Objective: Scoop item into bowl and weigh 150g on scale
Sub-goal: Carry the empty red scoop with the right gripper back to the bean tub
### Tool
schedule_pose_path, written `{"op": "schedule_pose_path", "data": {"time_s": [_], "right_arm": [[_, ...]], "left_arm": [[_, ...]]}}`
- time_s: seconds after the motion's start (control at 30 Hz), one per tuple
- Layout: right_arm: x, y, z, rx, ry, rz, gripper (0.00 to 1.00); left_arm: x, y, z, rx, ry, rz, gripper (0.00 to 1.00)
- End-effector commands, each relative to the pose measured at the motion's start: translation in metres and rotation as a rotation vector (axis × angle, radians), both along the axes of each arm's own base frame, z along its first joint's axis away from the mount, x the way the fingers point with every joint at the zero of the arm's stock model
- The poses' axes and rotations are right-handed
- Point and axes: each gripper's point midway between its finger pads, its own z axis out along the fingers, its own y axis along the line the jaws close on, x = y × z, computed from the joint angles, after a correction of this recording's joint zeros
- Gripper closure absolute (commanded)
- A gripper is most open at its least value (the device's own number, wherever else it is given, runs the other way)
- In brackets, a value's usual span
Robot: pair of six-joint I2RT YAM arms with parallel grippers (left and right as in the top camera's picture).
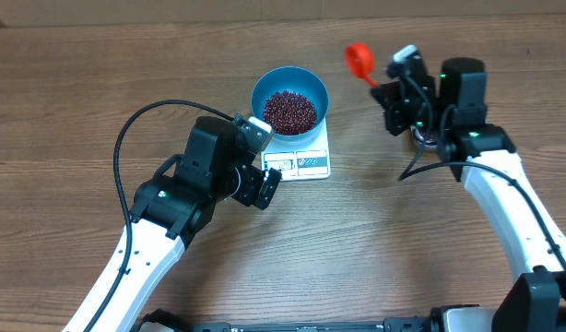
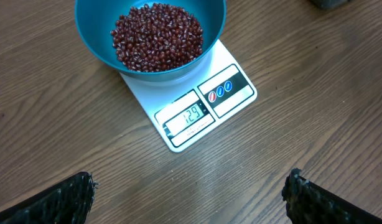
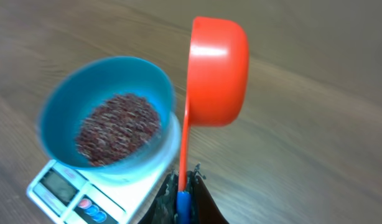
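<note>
The blue bowl [image 2: 150,68] sits on the back half of the white scale [image 2: 234,106], its rim overhanging the platform; the beans [image 2: 157,37] lie inside it as a loose dark red-brown heap that covers the bottom; the scale stands on the wooden table [image 1: 375,240] with its display edge toward the left arm; in the left wrist view the display reads 129, and beside it a dark panel carries three small oval buttons, one red and two blue; the fine print under the display is too small to read; the left gripper [image 2: 188,196] hangs just in front of the scale, its fingers [image 2: 60,202] spread wide apart and touching nothing; the right gripper [image 3: 185,199] is closed tight on the thin handle of an orange-red scoop [image 3: 217,71], whose cup is in the air to the right of the bowl, apart from it; the right wrist view is blurred.
</note>
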Motion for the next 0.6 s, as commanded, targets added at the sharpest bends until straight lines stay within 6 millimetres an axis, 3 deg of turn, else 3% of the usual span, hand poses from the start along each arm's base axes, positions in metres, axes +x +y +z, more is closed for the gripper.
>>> {"op": "schedule_pose_path", "data": {"time_s": [0.0, 0.1, 0.3, 0.37, 0.57], "right_arm": [[0.000, -0.044, -0.003, -0.041, 0.048, -0.165, 0.96], [-0.007, -0.089, -0.021, -0.055, 0.156, -0.348, 0.96], [-0.021, -0.155, -0.037, -0.172, 0.228, -0.578, 0.96], [-0.032, -0.170, -0.045, -0.216, 0.274, -0.630, 0.96], [-0.045, -0.177, -0.060, -0.233, 0.354, -0.642, 0.96]], "left_arm": [[0.001, -0.001, -0.001, -0.009, 0.008, 0.005, 0.01], [0.001, -0.001, -0.001, -0.009, 0.008, 0.005, 0.01], [0.001, -0.001, -0.001, -0.009, 0.008, 0.005, 0.00], [0.001, -0.001, -0.001, -0.009, 0.008, 0.005, 0.00], [0.001, -0.001, -0.001, -0.009, 0.008, 0.005, 0.00]]}}
